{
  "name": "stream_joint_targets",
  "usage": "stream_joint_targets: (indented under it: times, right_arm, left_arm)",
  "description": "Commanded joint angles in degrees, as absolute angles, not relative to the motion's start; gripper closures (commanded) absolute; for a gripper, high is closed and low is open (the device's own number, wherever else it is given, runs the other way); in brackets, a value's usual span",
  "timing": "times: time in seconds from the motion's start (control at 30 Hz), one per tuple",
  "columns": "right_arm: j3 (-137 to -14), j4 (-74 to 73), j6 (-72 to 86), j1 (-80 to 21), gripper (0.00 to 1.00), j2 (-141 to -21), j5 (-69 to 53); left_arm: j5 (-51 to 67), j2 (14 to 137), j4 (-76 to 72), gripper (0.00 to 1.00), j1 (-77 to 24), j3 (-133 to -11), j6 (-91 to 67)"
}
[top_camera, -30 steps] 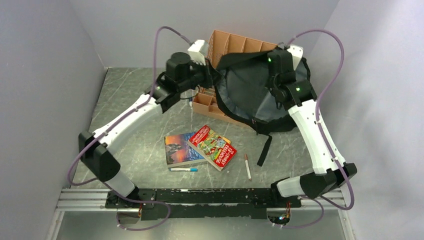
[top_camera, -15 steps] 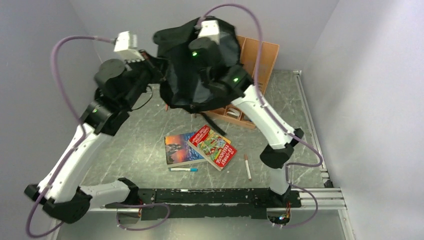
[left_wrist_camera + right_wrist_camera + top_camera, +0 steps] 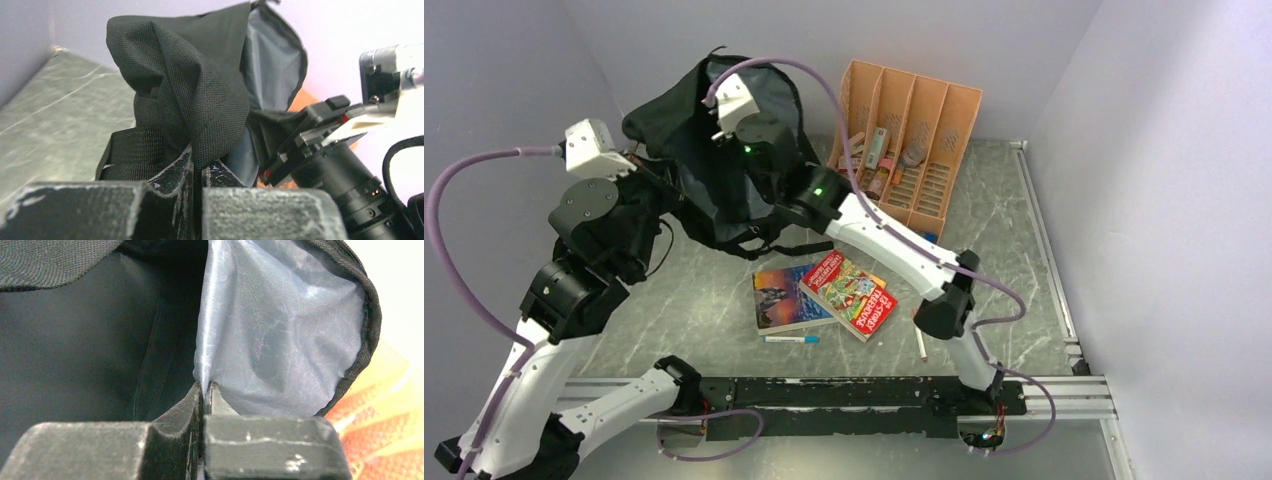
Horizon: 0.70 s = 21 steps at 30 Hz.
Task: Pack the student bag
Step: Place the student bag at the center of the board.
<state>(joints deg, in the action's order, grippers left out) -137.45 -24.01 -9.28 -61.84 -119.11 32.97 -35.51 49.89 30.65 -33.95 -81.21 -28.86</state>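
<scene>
Black fabric of the student bag (image 3: pixel 686 170) is pinched in the closed left gripper (image 3: pixel 197 172), its grey lining in the closed right gripper (image 3: pixel 205 390); lettering on the red book (image 3: pixel 852 293) cannot be read.

Left arm (image 3: pixel 574 290): white-and-black, elbow low at near left, forearm steep, wrist raised high.
Left pincer (image 3: pixel 197 167): black, jaws pressed together on a fold of the large soft black fabric backpack (image 3: pixel 200 90).
Right arm (image 3: pixel 884 235): white-and-black, reaching far and leftward, wrist raised.
Right pincer (image 3: pixel 205 390): black, jaws pinched together on the backpack's grey lining.
</scene>
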Motion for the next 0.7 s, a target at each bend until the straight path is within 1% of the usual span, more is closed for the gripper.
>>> stream_joint_targets:
  times: [0.0,0.07,0.17,0.3,0.43,0.53,0.67]
  right_arm:
    - [-140.5,-7.3,-17.8,-62.2,1.0,-124.5,23.6]
    - [-143.7,-6.3,-19.3,-62.1,1.0,-128.5,20.7]
    - [-142.1,0.4,-20.3,-62.1,1.0,-131.1,15.9]
    - [-143.6,7.3,-19.8,-62.0,1.0,-135.8,10.6]
    - [-141.6,15.7,-19.4,-62.0,1.0,-140.7,8.9]
    - [-144.7,16.9,-20.1,-61.1,1.0,-146.8,7.6]
    - [-143.5,18.5,-20.0,-59.3,1.0,-150.2,4.3]
  left_arm:
    - [-46.9,46.3,38.7,0.95,-34.0,-79.1,-31.1]
    - [-50.0,44.7,40.8,0.95,-34.0,-78.9,-32.3]
    - [-54.3,42.3,45.6,0.95,-34.0,-78.0,-35.9]
    - [-59.2,38.2,51.0,0.95,-34.0,-75.4,-41.0]
    - [-64.1,33.9,56.3,0.95,-34.0,-70.5,-47.4]
    - [-63.6,31.5,55.9,0.95,-34.0,-64.3,-49.4]
    - [-59.6,32.5,57.4,0.95,-34.0,-59.0,-53.8]
